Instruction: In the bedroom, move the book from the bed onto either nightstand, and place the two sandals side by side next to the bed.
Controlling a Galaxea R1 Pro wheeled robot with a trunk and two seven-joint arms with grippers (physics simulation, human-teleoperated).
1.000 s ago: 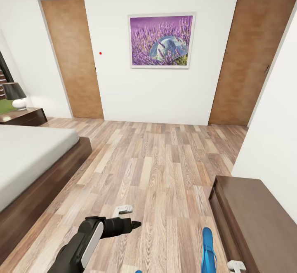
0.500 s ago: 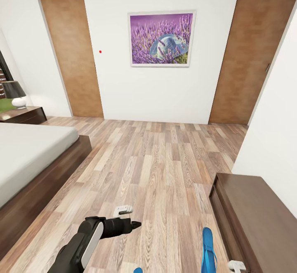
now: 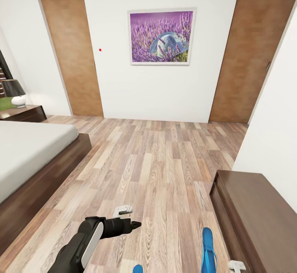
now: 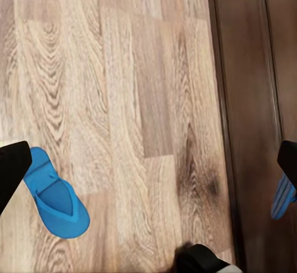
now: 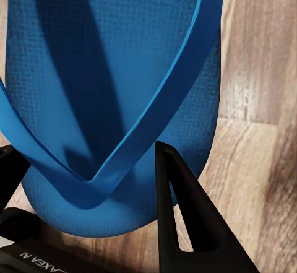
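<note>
Right gripper (image 5: 93,180): clamped on a sandal (image 5: 105,87)
Left gripper (image 4: 148,174): wide open, empty
Second sandal (image 4: 55,195): flat on floor (image 4: 136,87)

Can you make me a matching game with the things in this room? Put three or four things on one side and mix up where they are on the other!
Things:
1. lavender picture
2. lamp
3. blue sandal
4. bed

Places:
A. between the right arm's jaws
B. on the wall between two brown doors
C. along the left side of the room, on the wood floor
D. on the dark nightstand beyond the bed

Pairs: 1-B, 2-D, 3-A, 4-C
</note>
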